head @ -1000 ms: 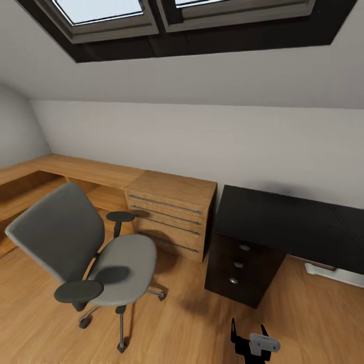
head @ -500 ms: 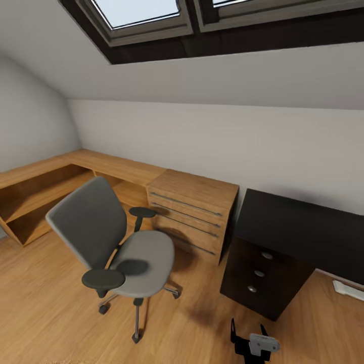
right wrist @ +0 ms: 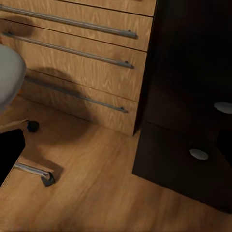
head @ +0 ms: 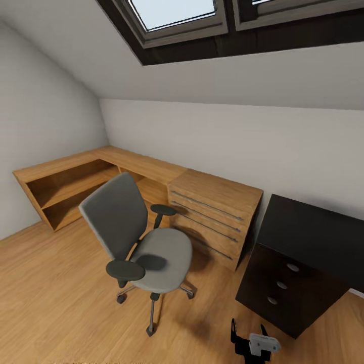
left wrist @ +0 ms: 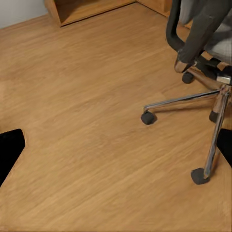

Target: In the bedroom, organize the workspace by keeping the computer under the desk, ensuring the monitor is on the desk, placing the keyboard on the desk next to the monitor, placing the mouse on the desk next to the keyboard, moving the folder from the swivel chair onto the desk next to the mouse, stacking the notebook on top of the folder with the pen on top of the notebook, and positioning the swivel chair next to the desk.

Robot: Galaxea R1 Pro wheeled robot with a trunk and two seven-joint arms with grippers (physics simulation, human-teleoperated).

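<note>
nothing in the room moved; the robot's head turned left, so the swivel chair and the desk slid right in the head view. the chair stands on the wood floor near the wooden drawers, well apart from the desk's black drawers. its seat is bare. the chair looks heavy but should roll on its wheels, so a push on the stiff backrest or an armrest seems best. the right claw shows low in the head view, holding nothing, and its fingers look spread. both wrist views show dark finger tips far apart at the edges, so the left claw looks spread too.
</note>
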